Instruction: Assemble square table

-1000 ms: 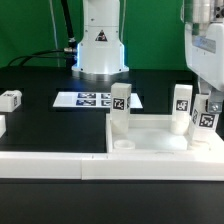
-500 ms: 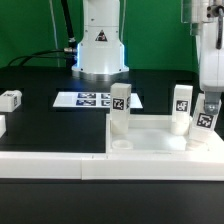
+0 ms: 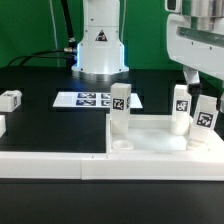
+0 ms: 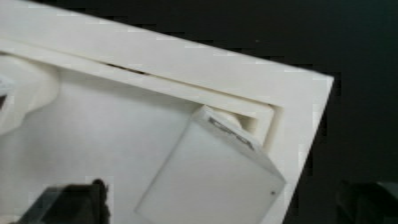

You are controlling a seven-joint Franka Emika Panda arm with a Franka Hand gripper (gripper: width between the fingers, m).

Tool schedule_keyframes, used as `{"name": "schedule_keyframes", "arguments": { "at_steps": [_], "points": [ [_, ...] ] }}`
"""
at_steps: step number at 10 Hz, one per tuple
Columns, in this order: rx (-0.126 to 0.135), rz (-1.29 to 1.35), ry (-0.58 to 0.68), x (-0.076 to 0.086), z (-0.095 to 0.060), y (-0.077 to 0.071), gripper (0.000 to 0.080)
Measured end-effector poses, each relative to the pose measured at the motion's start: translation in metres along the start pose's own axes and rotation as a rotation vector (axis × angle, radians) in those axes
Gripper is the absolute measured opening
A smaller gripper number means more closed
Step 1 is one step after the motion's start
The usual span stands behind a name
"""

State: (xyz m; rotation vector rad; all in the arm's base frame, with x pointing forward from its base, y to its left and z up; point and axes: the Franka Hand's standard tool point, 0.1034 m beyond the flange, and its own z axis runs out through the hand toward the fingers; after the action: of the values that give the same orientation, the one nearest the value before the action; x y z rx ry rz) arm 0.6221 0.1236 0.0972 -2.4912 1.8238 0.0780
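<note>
The white square tabletop [image 3: 150,128] lies upside down near the front rail. Two short tagged legs stand upright in its corner sockets: one on the exterior view's left [image 3: 120,107] and one at the back right [image 3: 181,107]; a third leans askew at the front right [image 3: 206,117]. My gripper [image 3: 203,82] hangs open just above the front right leg, touching nothing. In the wrist view the leg's white top [image 4: 214,170] shows between the dark fingertips [image 4: 71,205] of the gripper [image 4: 217,208], with the tabletop's raised edge [image 4: 196,70] beyond.
A loose tagged leg [image 3: 10,99] lies at the exterior view's left, and another white part [image 3: 1,125] shows at that edge. The marker board [image 3: 90,99] lies before the robot base [image 3: 100,45]. A long white rail [image 3: 50,165] runs along the front.
My gripper has let go of the front right leg, spread its fingers wide and risen above it. The leg stays leaning askew at its socket.
</note>
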Motion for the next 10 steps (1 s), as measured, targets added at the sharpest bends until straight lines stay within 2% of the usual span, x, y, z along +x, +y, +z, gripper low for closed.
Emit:
{"name": "schedule_keyframes", "arguments": {
  "at_steps": [3,6,7,9,10],
  "points": [
    [-0.004,-0.262,0.006,0.002,0.001,0.001,0.0649],
    [-0.051,-0.624,0.042,-0.003,0.014,0.0,0.0649],
    [-0.085,-0.727,0.046,-0.002,0.015,0.001,0.0649],
    [-0.082,-0.76,0.047,-0.001,0.015,0.0,0.0649],
    [-0.082,-0.746,0.048,-0.001,0.015,0.0,0.0532]
  ]
}}
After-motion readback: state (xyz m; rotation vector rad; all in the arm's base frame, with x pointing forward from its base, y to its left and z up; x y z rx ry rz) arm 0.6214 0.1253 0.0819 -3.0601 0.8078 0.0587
